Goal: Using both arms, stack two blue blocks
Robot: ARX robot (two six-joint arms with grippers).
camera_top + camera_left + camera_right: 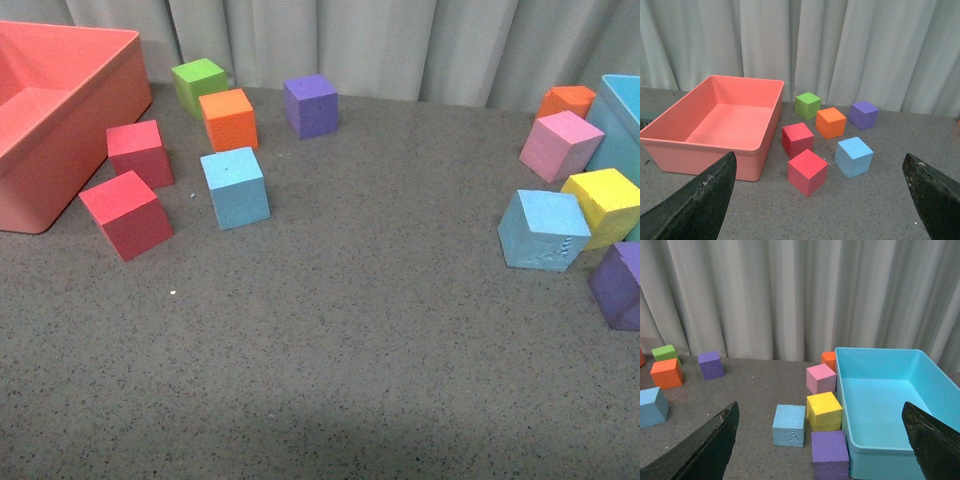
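A plain sky-blue block [236, 187] sits on the grey table left of centre, beside the red cubes. It also shows in the left wrist view [853, 157] and at the edge of the right wrist view [652, 407]. A second sky-blue block with embossed marks [544, 230] sits at the right, touching a yellow cube; the right wrist view shows it too [789, 425]. Neither arm shows in the front view. My left gripper [822, 200] is open and empty, well short of the plain block. My right gripper [822, 440] is open and empty, well short of the embossed block.
A salmon bin [60, 120] stands far left, a turquoise bin [890, 405] far right. Two red cubes [127, 213], a green [199, 84], orange [229, 119] and purple cube [310, 105] surround the plain block. Pink [561, 146], yellow [603, 206], purple [620, 285] and orange cubes crowd the embossed one.
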